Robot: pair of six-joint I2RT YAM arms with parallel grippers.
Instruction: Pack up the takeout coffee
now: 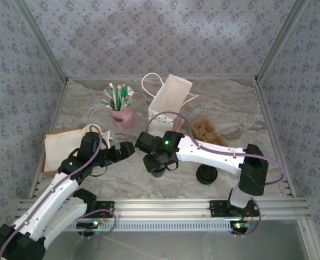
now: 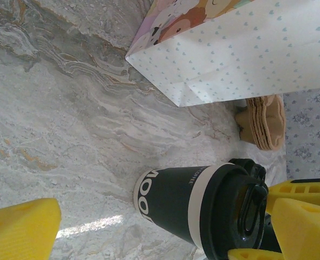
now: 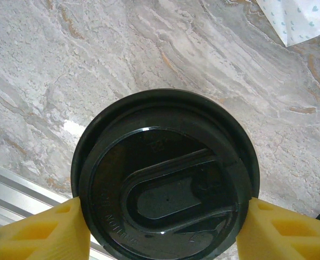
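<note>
Worktop point(image 1: 84, 108): grey marble, with everything stood on it.
Paper bag point(image 1: 168, 100): white, stood open at the back.
Takeout coffee point(image 2: 192, 203): stood upright mid-worktop, in front of the bag; long axis up and down, black lid pointed up.
Right fingers point(image 3: 51, 230): pressed against both sides of the lid.
Left fingers point(image 2: 19, 230): spread wide, near the coffee, not touching it.

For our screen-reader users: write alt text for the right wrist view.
The takeout coffee's black lid, seen from straight above, sits between the right gripper's two yellow fingers, which touch its rim on both sides. Beneath is a marbled tabletop, with a white bag's corner top right.
</note>
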